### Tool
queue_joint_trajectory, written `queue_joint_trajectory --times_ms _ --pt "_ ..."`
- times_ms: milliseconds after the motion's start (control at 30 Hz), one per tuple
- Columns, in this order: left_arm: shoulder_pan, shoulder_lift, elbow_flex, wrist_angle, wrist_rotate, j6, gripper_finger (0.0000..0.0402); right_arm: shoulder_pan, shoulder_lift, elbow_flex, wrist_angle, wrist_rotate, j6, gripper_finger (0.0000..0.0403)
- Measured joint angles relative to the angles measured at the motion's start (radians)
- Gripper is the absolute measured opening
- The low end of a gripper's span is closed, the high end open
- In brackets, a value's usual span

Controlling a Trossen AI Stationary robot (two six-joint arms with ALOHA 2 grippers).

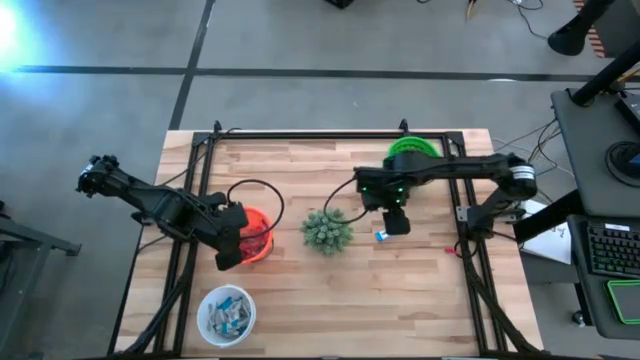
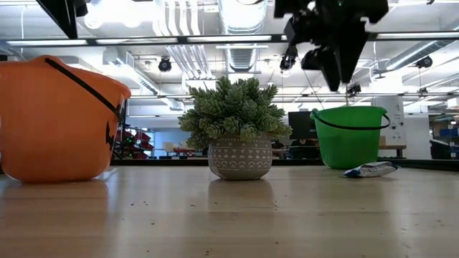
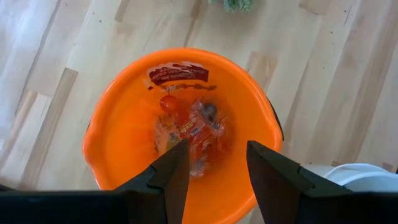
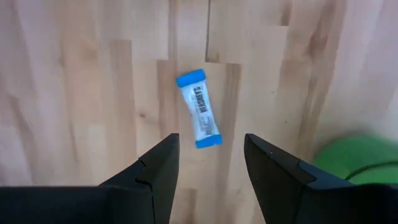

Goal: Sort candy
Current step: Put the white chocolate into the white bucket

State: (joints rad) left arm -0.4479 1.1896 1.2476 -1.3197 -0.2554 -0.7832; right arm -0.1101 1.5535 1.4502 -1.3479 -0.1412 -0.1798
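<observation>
A small blue-and-white wrapped candy bar (image 4: 199, 109) lies flat on the bare wood, alone, directly under the right end effector (image 4: 210, 163), whose two dark fingers stand spread with nothing between them and hang above the bar without touching it. In the low view the same bar (image 2: 370, 170) rests on the boards just in front of a green plastic bucket (image 2: 350, 136) with a black wire handle, which sits a little beyond that end effector, toward the counter's far edge.

To the other side of the right end effector stands a spiky green plant in a grey patterned pot (image 2: 239, 127), near the counter's middle. Past the plant, the left end effector (image 3: 216, 163) hangs over an orange plastic bucket (image 3: 121, 106), its fingers parted and empty. Down inside that bucket lies a heap of red-wrapped candy packets (image 3: 189, 130). Near the left end effector, toward the counter's front edge, a white round bowl (image 1: 227, 314) holds a pile of blue-and-white wrapped pieces.

The counter (image 1: 400, 290) is pale butcher-block planking with darker strips, framed by black metal rails. It stands on a grey concrete floor (image 1: 100, 110) crossed by dark lines. Off past the right arm a desk carries a keyboard (image 1: 611, 249). Across the counter the room opens into a bright workshop hall with exposed ceiling ducts (image 2: 240, 18) and long strip lights.
</observation>
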Motion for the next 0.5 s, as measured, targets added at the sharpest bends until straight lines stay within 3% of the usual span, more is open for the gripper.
queue_joint_trajectory --times_ms 167,500 --pt "0.000 0.000 -0.005 0.000 0.000 -0.043 0.0141 0.000 0.079 -0.011 0.007 0.012 -0.123 0.0171" --pt "0.000 0.000 0.002 -0.007 0.001 -0.082 0.0141 0.001 0.143 -0.179 0.115 0.002 -0.145 0.0171"
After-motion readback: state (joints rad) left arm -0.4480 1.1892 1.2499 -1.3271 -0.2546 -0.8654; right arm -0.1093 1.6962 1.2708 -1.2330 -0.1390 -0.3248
